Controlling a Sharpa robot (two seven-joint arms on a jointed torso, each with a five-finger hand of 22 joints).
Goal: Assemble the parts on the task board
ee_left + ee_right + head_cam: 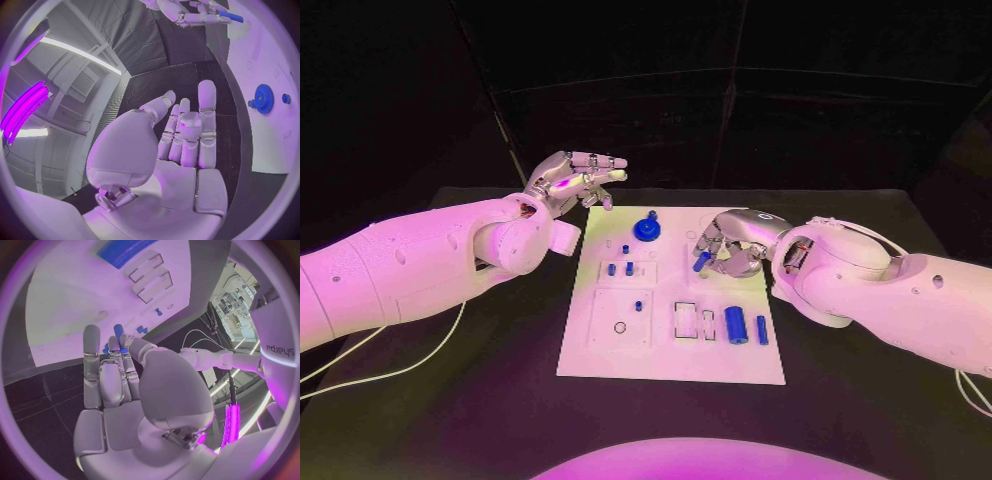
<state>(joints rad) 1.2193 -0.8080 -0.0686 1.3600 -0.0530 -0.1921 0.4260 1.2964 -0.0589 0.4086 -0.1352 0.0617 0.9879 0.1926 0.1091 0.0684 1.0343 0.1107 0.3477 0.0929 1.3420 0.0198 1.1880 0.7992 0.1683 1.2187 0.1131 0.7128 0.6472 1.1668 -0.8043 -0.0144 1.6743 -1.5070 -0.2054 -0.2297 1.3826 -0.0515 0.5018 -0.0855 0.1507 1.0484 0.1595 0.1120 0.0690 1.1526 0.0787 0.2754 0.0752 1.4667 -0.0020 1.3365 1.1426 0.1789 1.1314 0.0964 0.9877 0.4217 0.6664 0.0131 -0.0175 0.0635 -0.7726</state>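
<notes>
One small blue peg [701, 262] sits pinched in the right hand [730, 252], held over the far right part of the white board [733, 365]. It looks like hard plastic: light, stiff and smooth, likely to twist or slip if squeezed at the tip, so a hold round its middle seems safest. The left hand [574, 180] hovers beyond the board's far left corner, fingers loosely apart, holding nothing. A blue gear [646, 229] stands near it.

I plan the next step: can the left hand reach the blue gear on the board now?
Probably yes: the left hand is open and holds nothing, beside the board's far corner, and nothing stands between it and the blue gear.
</notes>
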